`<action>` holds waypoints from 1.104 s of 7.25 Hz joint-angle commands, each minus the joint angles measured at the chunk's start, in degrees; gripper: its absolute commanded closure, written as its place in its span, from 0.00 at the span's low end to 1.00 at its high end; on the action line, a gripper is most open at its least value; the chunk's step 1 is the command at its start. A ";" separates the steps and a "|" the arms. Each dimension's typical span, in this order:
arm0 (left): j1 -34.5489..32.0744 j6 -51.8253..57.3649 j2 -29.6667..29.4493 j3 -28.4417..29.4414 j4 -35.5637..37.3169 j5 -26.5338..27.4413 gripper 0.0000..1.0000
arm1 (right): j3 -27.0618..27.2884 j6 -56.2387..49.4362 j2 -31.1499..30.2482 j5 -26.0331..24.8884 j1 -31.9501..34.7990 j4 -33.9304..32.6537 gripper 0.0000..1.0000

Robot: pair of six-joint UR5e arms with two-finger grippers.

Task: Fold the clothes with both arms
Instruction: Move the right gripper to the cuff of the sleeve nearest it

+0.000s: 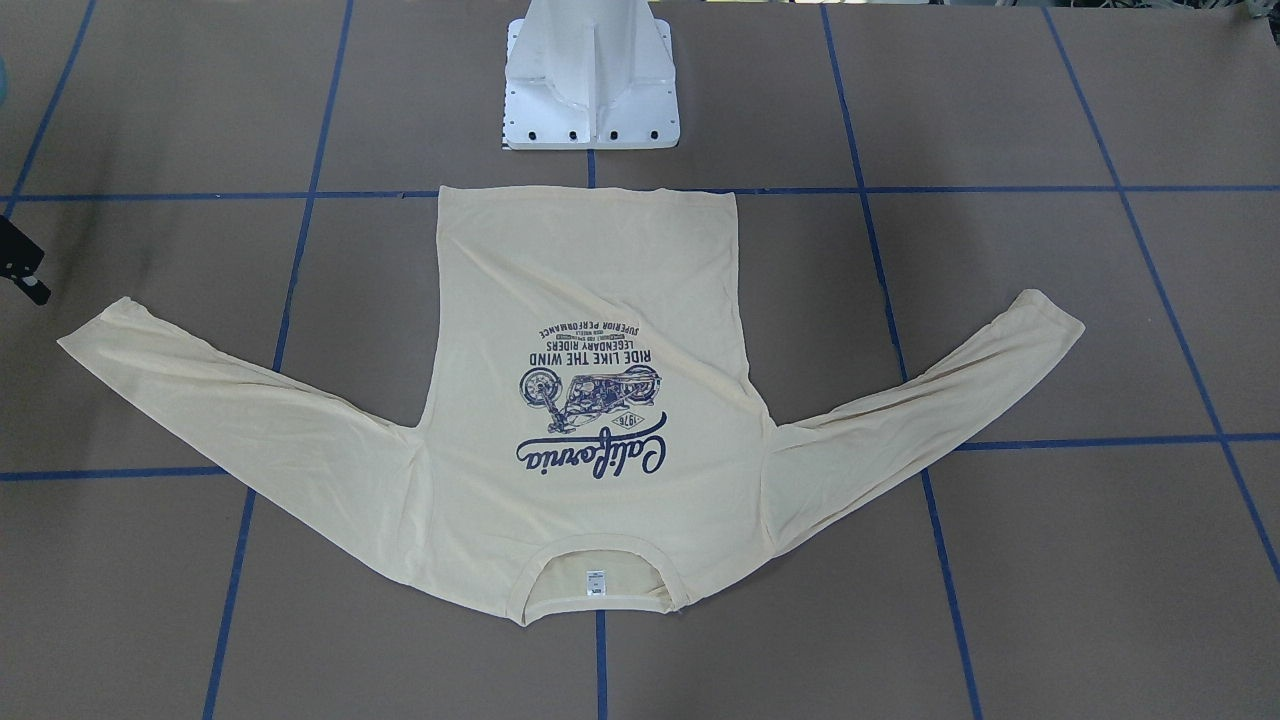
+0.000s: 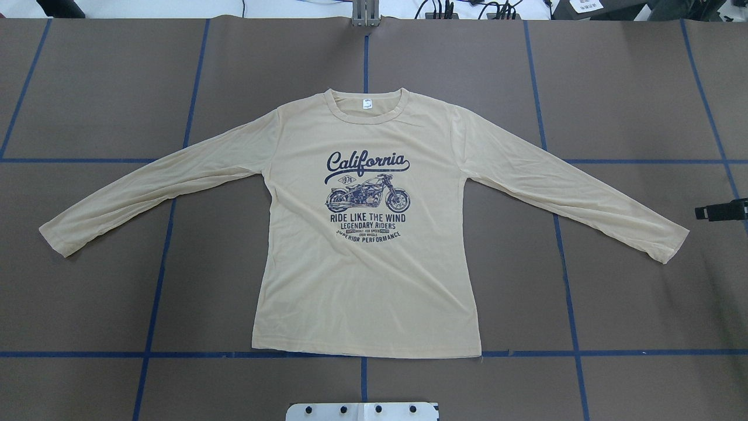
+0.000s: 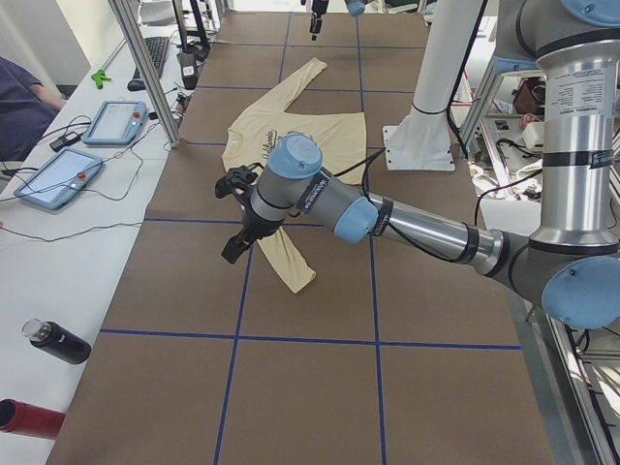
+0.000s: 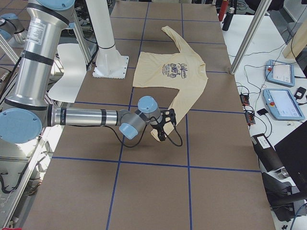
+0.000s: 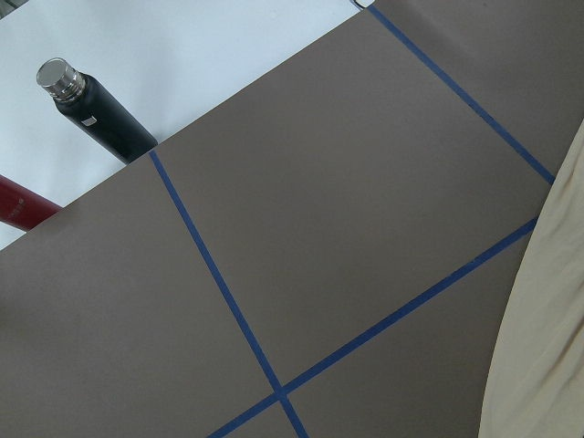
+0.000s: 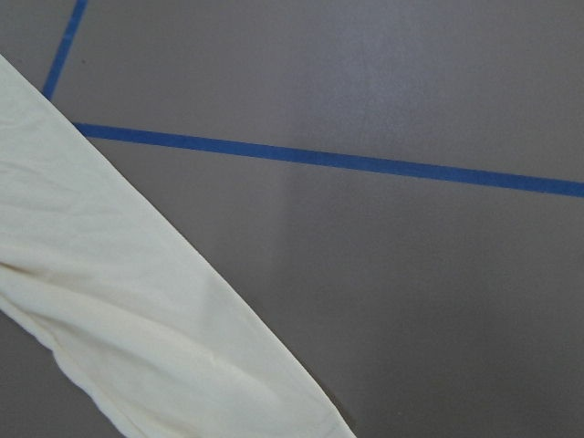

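T-shirt (image 2: 368,280) flat, print up, centre of table (image 2: 117,304), collar away from robot, sleeves spread wide. No fold yet, so opening step. Left gripper (image 3: 233,250) near left sleeve end, right gripper (image 2: 710,211) near right cuff. Neither holds cloth. Cannot tell whether jaws apart or together. Next, likely: descend, pinch sleeves, fold inward.

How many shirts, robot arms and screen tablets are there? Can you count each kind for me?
Shirt: 1
Robot arms: 2, the left arm and the right arm
Screen tablets: 2, a far one and a near one
Total: 5
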 commanded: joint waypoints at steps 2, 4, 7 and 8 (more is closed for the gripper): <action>0.00 0.10 0.21 -0.05 0.00 -0.03 0.00 | -4.35 6.26 -0.11 -7.51 -7.92 7.52 0.30; 0.00 0.18 0.21 -0.05 0.00 -0.03 0.00 | -6.19 6.17 0.07 -9.27 -9.15 7.60 0.38; 0.00 0.19 0.21 -0.05 0.00 -0.03 0.00 | -6.72 6.26 0.85 -9.46 -9.51 7.52 0.45; 0.00 0.19 0.21 -0.05 0.00 -0.03 0.00 | -6.72 6.17 0.86 -9.46 -9.60 7.52 0.46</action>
